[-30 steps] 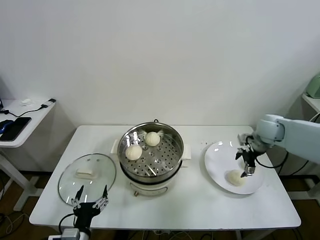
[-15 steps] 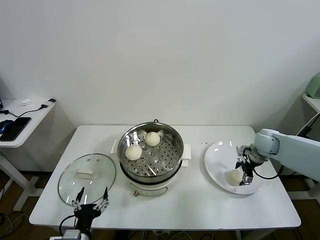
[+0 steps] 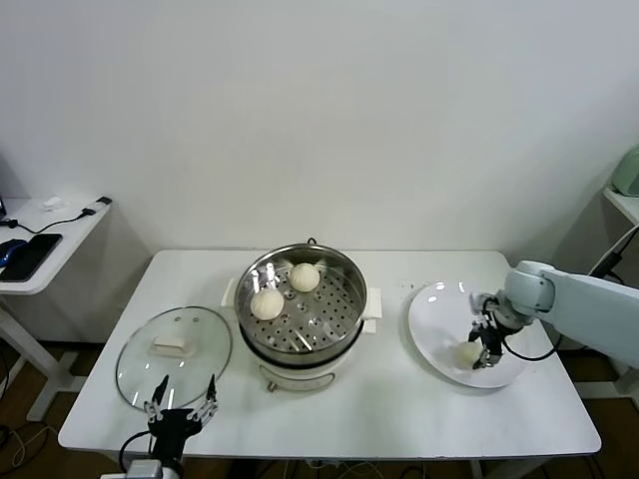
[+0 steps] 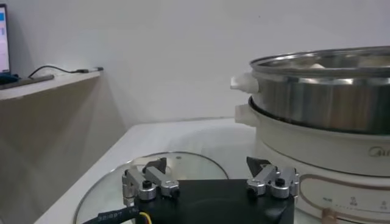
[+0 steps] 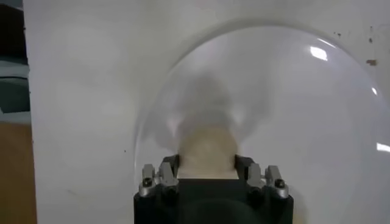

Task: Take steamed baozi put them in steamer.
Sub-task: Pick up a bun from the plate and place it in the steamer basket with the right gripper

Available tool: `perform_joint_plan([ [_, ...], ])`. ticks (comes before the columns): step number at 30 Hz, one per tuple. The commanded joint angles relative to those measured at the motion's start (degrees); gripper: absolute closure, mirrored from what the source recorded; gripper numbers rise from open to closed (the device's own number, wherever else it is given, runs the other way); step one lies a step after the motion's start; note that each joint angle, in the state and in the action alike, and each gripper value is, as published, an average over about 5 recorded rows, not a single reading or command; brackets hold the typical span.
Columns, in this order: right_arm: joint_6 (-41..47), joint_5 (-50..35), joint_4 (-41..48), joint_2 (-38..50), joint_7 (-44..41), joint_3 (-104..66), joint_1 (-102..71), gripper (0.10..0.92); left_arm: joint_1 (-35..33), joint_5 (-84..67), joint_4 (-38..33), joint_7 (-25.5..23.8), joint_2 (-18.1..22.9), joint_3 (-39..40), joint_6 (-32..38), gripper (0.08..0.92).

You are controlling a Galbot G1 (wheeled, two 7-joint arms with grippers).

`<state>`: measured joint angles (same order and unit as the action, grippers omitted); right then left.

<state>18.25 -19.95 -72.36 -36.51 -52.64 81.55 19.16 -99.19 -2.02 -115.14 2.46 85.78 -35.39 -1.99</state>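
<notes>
Two steamed baozi lie on the white plate at the table's right. My right gripper is down on the plate with its fingers pressed against both sides of one bun. Two more baozi rest on the perforated tray inside the steel steamer at the table's middle. My left gripper stays parked, open and empty, at the table's front left edge, just before the glass lid.
The round glass lid lies flat left of the steamer. A side table with a phone and cables stands beyond the table's left end. A wall runs close behind the table.
My right gripper has come down onto the plate and its fingers have drawn in around one baozi. The left arm has not moved.
</notes>
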Motion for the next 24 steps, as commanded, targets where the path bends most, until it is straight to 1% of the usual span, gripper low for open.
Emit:
perform_joint_plan([
  [1, -0.9, -1.6, -1.8, -0.5, -1.5, 6.8, 10.3, 0.414, -0.1, 0.1, -0.2, 0.0, 0.0, 0.1, -0.1, 0.177],
  [4, -2.5, -4.7, -2.6, -3.2, -3.2, 14.0, 21.4, 0.414, -0.1, 0.0, -0.4, 0.0, -0.1, 0.1, -0.1, 0.177],
  [7, -4.8, -9.1, -3.0, -8.3, -5.1, 20.6, 32.4, 0.414, -0.2, -0.1, -0.8, 0.0, -0.2, 0.0, 0.0, 0.177],
  [12, -9.3, -13.6, -4.8, -16.5, -8.0, 22.1, 44.0, 0.414, -0.5, -0.3, -1.5, 0.0, -0.5, -0.1, 0.0, 0.177],
  [16, -12.9, -13.8, -9.3, -21.6, -8.0, 17.4, 46.4, 0.414, -0.4, -0.3, -1.5, 0.0, -0.5, 0.0, 0.0, 0.177],
  [20, -18.3, -13.4, -16.6, -26.0, -6.7, 12.2, 44.1, 0.414, -0.3, -0.2, -1.4, 0.0, -0.4, 0.2, 0.0, 0.177],
  [22, -22.4, -11.5, -19.5, -28.2, -6.3, 10.4, 41.8, 0.414, -0.3, -0.2, -1.4, -0.1, -0.4, 0.1, 0.0, 0.177],
  [24, -27.0, -7.8, -21.2, -30.2, -6.3, 9.7, 39.1, 0.414, -0.4, -0.2, -1.3, -0.1, -0.5, 0.0, 0.1, 0.177],
])
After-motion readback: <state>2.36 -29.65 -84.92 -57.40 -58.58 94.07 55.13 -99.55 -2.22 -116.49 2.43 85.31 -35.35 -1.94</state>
